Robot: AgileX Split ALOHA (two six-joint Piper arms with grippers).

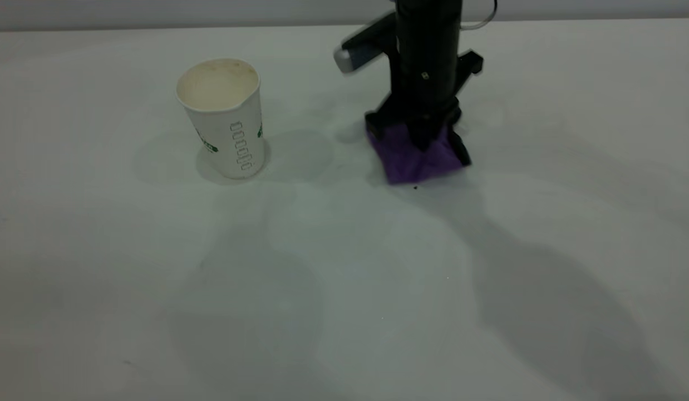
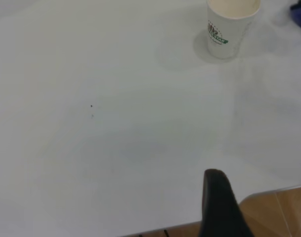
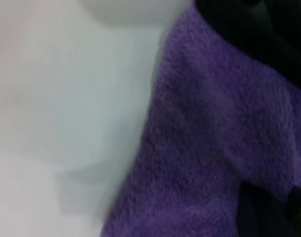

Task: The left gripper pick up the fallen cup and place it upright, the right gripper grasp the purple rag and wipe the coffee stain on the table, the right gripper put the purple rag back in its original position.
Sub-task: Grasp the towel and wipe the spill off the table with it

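One exterior view shows right claw [image 1: 425,139] clamped on crumpled purple microfibre rag [image 1: 417,159], pressed to white bench [image 1: 344,278]; left wrist view adds green logo on upright white paper cup [image 2: 232,27]. Left claw's state: cannot tell.

A grey wall [image 1: 155,11] runs along the far edge in the exterior view. A tiny dark speck [image 1: 415,187] lies on the surface, and another dark speck [image 2: 91,105] shows in the left wrist view. Brown wooden flooring [image 2: 283,212] is visible at that view's corner.
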